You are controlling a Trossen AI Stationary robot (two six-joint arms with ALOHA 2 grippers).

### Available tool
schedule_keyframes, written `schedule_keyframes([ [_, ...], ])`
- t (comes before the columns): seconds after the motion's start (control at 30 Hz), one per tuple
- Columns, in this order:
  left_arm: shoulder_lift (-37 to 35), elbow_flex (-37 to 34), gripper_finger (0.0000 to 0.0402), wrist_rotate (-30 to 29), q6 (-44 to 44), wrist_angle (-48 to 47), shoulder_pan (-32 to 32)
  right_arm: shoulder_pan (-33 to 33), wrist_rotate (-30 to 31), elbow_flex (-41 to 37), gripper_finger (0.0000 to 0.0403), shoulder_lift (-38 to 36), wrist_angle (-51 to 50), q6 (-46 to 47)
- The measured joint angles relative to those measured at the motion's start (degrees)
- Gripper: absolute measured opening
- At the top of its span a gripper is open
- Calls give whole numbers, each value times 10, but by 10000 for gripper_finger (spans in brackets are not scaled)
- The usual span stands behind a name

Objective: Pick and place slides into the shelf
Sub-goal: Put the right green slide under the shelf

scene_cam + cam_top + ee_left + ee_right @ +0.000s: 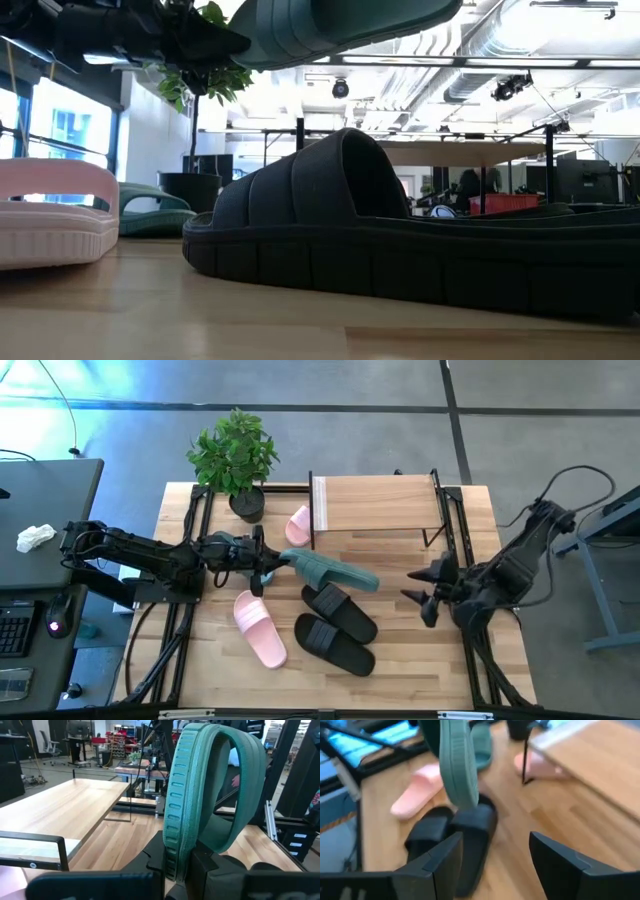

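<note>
1. The left gripper (262,567) is gripping a teal slide (335,571) by its toe end, holding it in the air just in front of the shelf (375,504), heel pointing toward the right arm
2. In the left wrist view the fingers (210,870) are pinching that slide's sole edge (177,805) – the strap is arching beside it
3. The right gripper (425,598) is hanging in front of the shelf's right end with its fingers spread wide and nothing between them – the black pair lying ahead of it in its wrist view
4. Two black slides (337,628) are lying side by side on the table (420,660), in front of the shelf and below the lifted slide
5. One pink slide (259,628) is lying left of the black pair; another (298,526) is leaning at the shelf's left end
6. A second teal slide (150,208) is lying near the plant pot (247,503), left of the shelf
</note>
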Motion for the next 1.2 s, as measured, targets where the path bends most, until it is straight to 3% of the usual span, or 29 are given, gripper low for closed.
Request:
schedule_keyframes([
  [0.13,0,0,25,-1,0,0,0,-17,35,0,214,43,20,-25],
  [0.33,0,0,25,-4,9,0,0,-43,31,0,213,90,92,-85],
  [0.47,0,0,24,-5,9,0,0,-29,77,-5,213,94,82,-71],
  [0.57,0,0,24,-5,9,0,0,9,123,-57,213,82,100,-26],
  [0.77,0,0,24,-3,11,0,0,66,186,-206,213,47,234,35],
  [1.0,0,0,24,-3,11,-4,0,49,227,-313,213,24,491,-121],
  [1.2,0,0,24,-5,9,-4,0,19,185,-338,213,18,716,-350],
])
